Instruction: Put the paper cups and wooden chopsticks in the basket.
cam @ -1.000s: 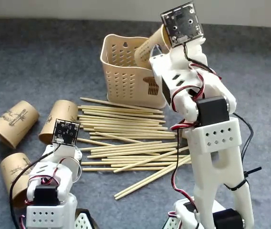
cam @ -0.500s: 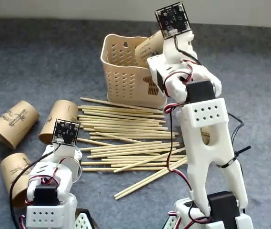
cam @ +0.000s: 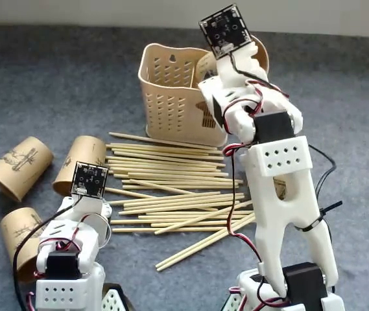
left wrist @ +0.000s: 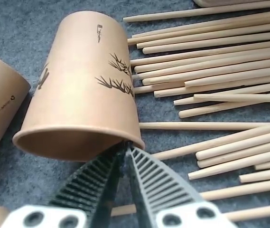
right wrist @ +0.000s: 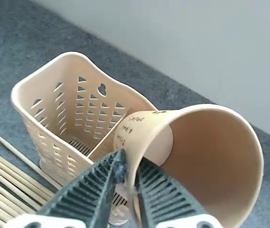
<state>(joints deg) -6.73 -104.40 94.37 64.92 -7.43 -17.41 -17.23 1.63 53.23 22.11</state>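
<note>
The cup (right wrist: pixel 196 156), its wall pinched between the right gripper's (right wrist: pixel 127 167) narrow fingers, now hangs tilted with its base over the basket (cam: pixel 171 97), farther out to the right than a second ago, but letting go looks close.

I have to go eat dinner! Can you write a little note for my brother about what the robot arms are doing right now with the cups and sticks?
Right tool: shut on the tilted cup, whose bottom is at the basket's open top; not let go yet.
Left tool: shut, seemingly pinching the rim of the lying cup.
A second lying cup and a third lying cup are nearby. The chopsticks lie spread in front of the basket.
Done: nothing dropped in yet.
Left: release this cup, then the four lying cups and all the chopsticks.
</note>
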